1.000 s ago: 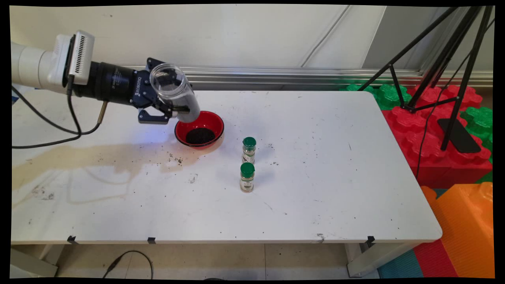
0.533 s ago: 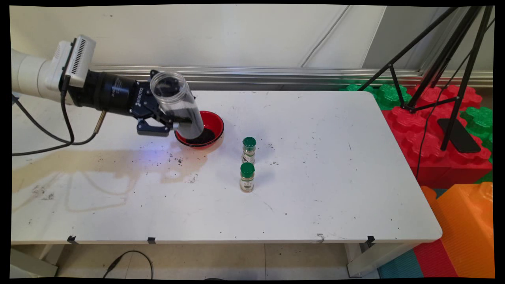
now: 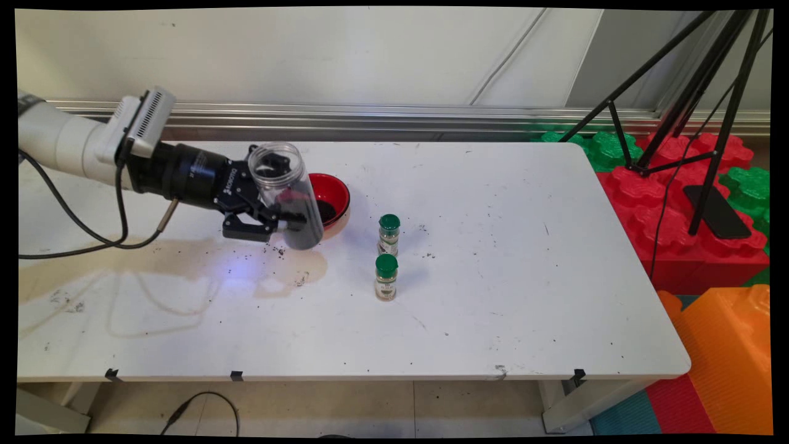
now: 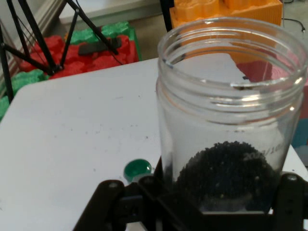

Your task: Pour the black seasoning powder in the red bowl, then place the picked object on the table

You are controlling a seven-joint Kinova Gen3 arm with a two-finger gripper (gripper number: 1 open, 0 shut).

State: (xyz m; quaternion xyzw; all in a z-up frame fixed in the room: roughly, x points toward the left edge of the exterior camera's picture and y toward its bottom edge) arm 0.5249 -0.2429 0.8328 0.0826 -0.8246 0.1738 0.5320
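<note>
Jar: a clear open jar (image 3: 286, 194) holding dark granules, tilted, above the table (image 3: 493, 296), at the red bowl's (image 3: 333, 196) left rim.
Tool: the tool (image 3: 280, 217) was closed round the jar's lower body.
Risk: a further tilt could spill granules beside the bowl; the near spice bottles (image 3: 386, 277) stood right.

pincer (image 4: 211, 204) clamps clear jar (image 4: 228, 110) | dark grains (image 4: 224, 171) inside | green cap (image 4: 137, 169) beside

The gripper (image 3: 280, 217) holds a clear jar (image 3: 288, 196) with no lid; the jar leans a little, its open mouth up; small black grains sit at its bottom; it is just beside the red bowl (image 3: 331, 196), which has black grains too.
</note>
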